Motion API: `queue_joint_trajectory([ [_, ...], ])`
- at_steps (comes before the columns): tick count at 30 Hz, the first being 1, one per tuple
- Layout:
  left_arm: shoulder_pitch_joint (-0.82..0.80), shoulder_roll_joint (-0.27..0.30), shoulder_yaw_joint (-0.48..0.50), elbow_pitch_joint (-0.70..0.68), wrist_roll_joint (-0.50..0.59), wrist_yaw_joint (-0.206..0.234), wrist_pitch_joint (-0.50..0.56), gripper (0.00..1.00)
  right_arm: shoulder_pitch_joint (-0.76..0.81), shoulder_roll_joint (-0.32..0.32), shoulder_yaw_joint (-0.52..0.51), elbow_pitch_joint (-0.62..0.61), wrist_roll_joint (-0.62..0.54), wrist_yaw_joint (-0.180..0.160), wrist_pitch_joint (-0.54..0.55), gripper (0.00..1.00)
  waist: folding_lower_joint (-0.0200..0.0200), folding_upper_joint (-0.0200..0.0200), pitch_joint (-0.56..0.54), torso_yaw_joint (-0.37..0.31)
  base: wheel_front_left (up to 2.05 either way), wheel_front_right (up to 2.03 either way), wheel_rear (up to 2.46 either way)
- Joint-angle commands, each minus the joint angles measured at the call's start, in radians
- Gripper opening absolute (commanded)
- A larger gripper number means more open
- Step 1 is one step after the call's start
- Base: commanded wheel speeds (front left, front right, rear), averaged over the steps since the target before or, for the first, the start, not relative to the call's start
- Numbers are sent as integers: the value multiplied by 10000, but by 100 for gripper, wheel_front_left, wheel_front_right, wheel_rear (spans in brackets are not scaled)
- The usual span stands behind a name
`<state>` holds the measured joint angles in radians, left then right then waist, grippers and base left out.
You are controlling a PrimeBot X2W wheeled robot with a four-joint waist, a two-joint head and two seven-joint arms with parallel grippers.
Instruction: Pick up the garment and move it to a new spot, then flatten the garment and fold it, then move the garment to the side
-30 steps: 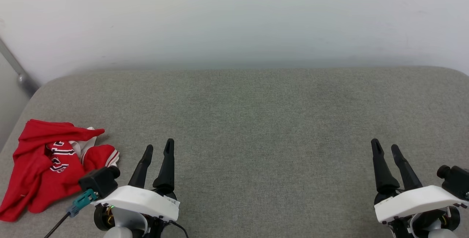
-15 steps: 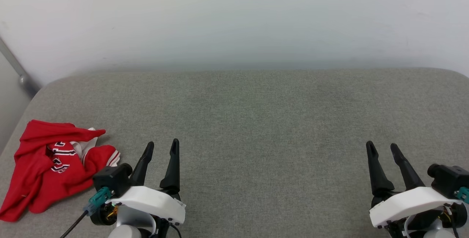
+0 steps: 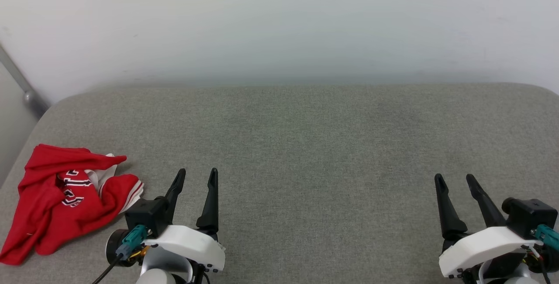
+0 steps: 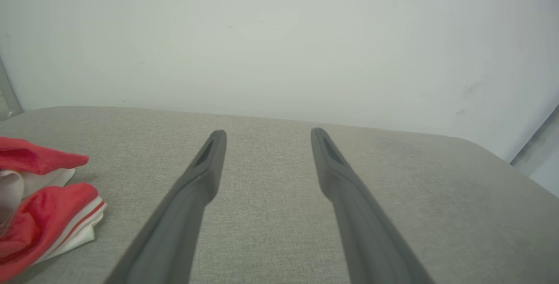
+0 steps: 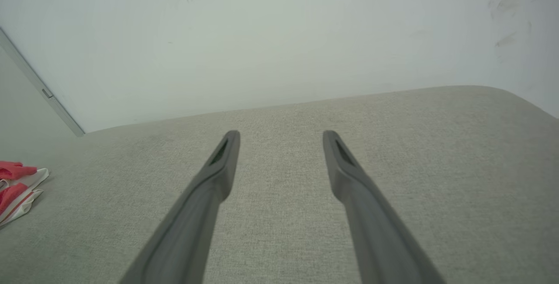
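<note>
The garment (image 3: 65, 199) is a crumpled red jersey with white striped trim and black lettering, lying at the left edge of the grey cushion (image 3: 305, 144). Its red and white hem shows at the left of the left wrist view (image 4: 48, 214) and as a small patch at the far left of the right wrist view (image 5: 15, 190). My left gripper (image 3: 196, 174) stands open just right of the garment, apart from it, with nothing between its fingers. At the lower right my right gripper (image 3: 455, 179) is open and empty, far from the cloth.
A white wall (image 3: 279, 22) rises behind the cushion. A grey metal bar (image 3: 19, 83) slants down at the far left beside the cushion's corner. The cushion's rounded right edge (image 3: 546, 89) curves away at the right.
Both grippers have drawn a little toward each other and lower in the head view, their wrists turning. The head view has tilted slightly. The garment lies as before.
</note>
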<state>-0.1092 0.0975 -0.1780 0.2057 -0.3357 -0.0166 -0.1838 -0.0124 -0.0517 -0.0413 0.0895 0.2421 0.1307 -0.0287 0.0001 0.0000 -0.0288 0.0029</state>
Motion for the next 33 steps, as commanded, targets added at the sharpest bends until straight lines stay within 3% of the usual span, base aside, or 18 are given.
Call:
queue_joint_trajectory([
  [1, -177, 61, -21, -1, 207, 38, -77, 100, 5, 15, -11, -123, -237, 1, 0, 100, -1, 0, -6, 3, 0, 0, 0],
  [33, -341, -112, -45, 879, 2039, 318, -720, 100, -20, 22, -78, 120, -1640, 1, -448, 100, -1, 0, -38, -12, 0, 0, 0],
])
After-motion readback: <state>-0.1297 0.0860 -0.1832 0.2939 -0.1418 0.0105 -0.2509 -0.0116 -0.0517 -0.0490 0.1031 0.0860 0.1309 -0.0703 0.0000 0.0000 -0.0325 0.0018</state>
